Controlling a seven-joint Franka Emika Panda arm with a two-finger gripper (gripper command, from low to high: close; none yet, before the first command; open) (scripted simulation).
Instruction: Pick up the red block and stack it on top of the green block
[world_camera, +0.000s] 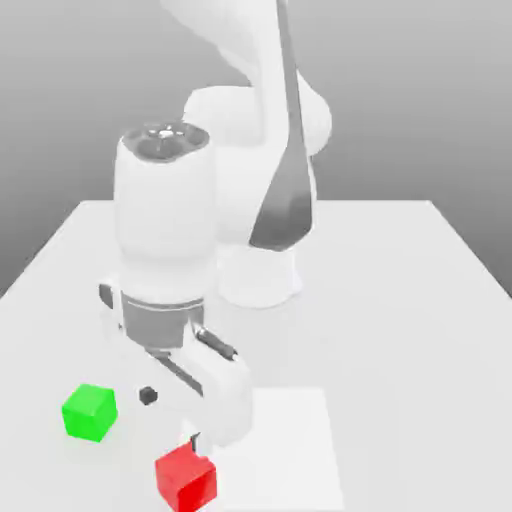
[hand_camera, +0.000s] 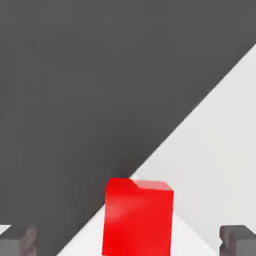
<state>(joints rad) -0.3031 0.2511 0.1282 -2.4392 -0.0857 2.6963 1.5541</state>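
Red block (hand_camera: 137, 217) near table (world_camera: 400, 300) edge, between open claw (hand_camera: 128, 240) fingers.

We see a bright, soft, even light. The white table (world_camera: 400, 300) glows with no glare. The red block (hand_camera: 137, 217) shows a pale shine at its 1 o'clock side. Shadows are very faint. Edges look a little fuzzy.

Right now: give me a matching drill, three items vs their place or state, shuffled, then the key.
Items:
1. small bright red cube
2. small bright green cube
3. two-finger gripper

Place or state:
A. open, fingers either side of a cube
B. alone on the white table, toward the exterior view's left
C. between the fingertips, resting on the table

Pairs: 1-C, 2-B, 3-A
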